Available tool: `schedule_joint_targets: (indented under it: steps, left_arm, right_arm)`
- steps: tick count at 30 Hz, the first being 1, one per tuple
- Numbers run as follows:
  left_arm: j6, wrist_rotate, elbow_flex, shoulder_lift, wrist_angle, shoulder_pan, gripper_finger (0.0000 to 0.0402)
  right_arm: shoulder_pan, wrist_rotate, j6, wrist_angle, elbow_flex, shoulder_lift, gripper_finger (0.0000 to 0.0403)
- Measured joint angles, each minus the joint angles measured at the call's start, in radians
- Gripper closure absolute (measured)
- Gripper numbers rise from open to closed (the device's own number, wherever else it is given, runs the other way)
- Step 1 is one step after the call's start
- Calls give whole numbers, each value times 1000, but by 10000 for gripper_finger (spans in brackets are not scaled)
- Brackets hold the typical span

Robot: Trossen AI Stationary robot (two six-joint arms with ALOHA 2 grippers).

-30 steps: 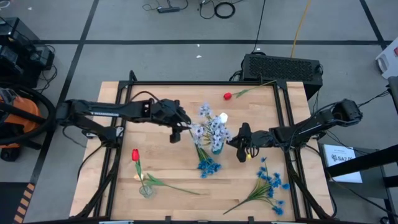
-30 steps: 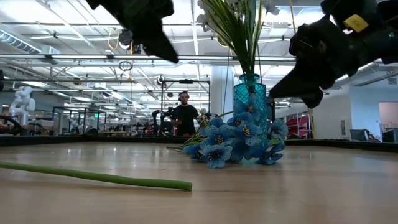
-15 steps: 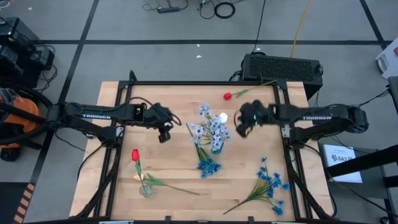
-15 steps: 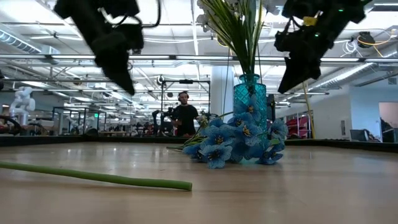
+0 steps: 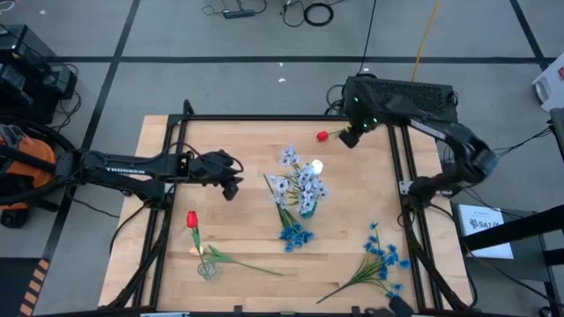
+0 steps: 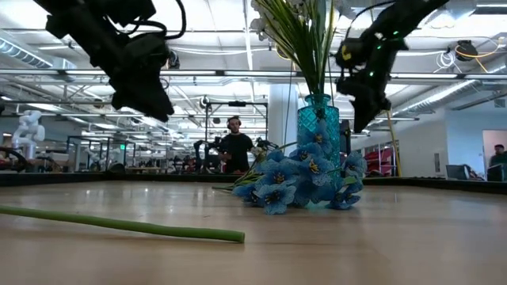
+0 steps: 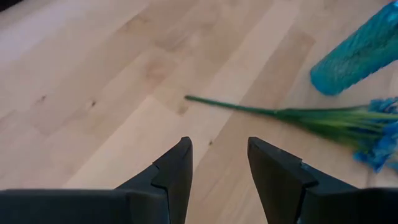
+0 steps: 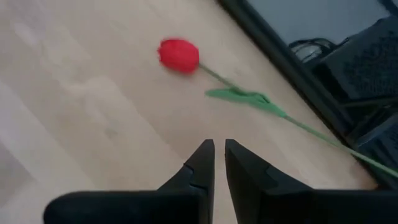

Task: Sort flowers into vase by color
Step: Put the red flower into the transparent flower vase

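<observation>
A teal vase point(image 5: 307, 210) stands mid-table with pale grey-blue sprays point(image 5: 295, 180) and a cream-white tulip point(image 5: 315, 165) in it. One bright blue spray point(image 5: 295, 233) lies against its near side, another point(image 5: 379, 260) lies near the right edge. A red tulip point(image 5: 322, 136) lies by the far edge, and my right gripper point(image 5: 350, 136) hovers shut just right of it point(image 8: 179, 55). A second red tulip point(image 5: 191, 218) stands in a small clear vase point(image 5: 207, 269). My left gripper point(image 5: 231, 185) hangs open left of the teal vase point(image 7: 354, 56).
A long green stem point(image 5: 251, 264) lies near the clear vase, along the near edge point(image 6: 119, 226). A black box point(image 5: 401, 92) sits beyond the table's far right corner. Bare wood point(image 5: 211, 141) lies at the far left. A person point(image 6: 235, 146) stands in the room behind.
My right gripper has swung from beside the teal vase toward the table's far edge and now hovers by the red tulip there. My left gripper has drawn back from the vase toward the table's left edge. No flower has moved.
</observation>
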Motion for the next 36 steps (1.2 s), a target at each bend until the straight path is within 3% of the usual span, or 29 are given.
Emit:
schedule_joint_targets:
  steps: [4,10,19,27,36]
  left_arm:
    - [0,-7,0,0,43,0,242]
    - [-26,-11,0,0,91,0,242]
    - [-59,-25,0,0,105,0,242]
    - [-130,-29,0,0,105,0,242]
    - [-132,-29,0,0,104,0,242]
  right_arm:
    - [-37,13,-172,-104,109,151,369]
    - [-43,182,-394,-201,223,337,339]
    - [-47,214,-798,-131,241,442,258]
    - [-102,211,-855,1,241,497,218]
    - [-141,149,-878,-7,241,565,239]
